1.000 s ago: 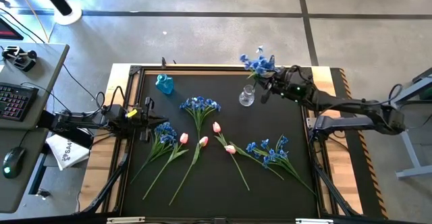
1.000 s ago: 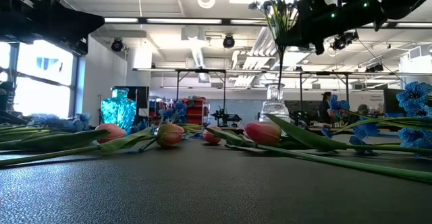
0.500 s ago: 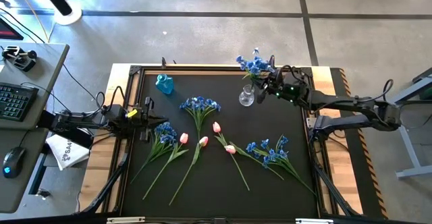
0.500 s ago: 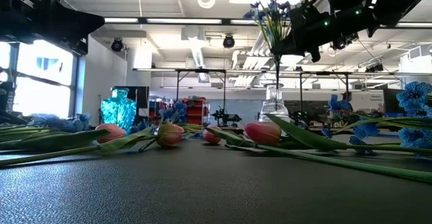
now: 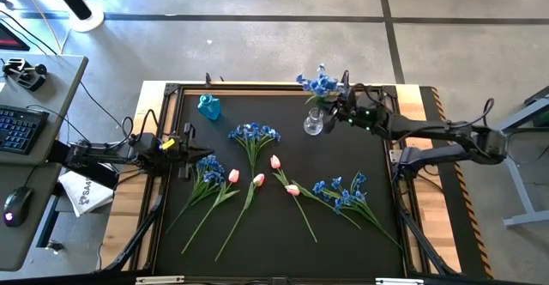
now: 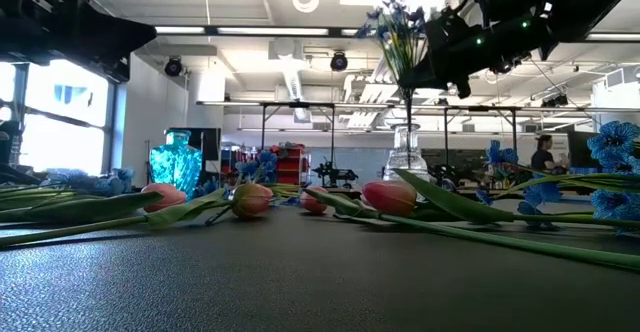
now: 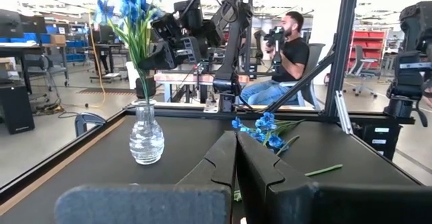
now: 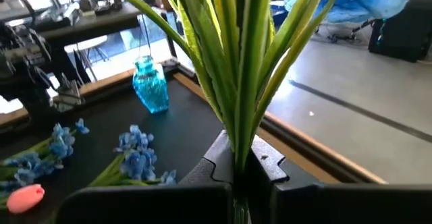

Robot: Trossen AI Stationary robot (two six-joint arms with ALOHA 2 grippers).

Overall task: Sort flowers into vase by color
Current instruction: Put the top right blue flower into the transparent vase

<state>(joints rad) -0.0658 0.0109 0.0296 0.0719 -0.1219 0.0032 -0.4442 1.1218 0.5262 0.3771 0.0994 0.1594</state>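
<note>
Behind table, seated person (image 7: 283, 55), left-wrist only

A black counter (image 5: 257, 233) with a pale wood rim is being shown under both dark arms. Pink blooms are being displayed by the tulips (image 5: 274, 161) on green stems, and blue blossoms with green leaves by the bunches (image 5: 254, 133) lying there. A blue-flowered bunch (image 5: 321, 82) on yellow-green stems is being shown above a clear glass vase (image 5: 313, 123), colourless and lightly ribbed. A turquoise blue glass vase (image 5: 209, 106) is being seen near the counter's far edge. Grey concrete flooring crossed by dark lines is being shown beyond.
</note>
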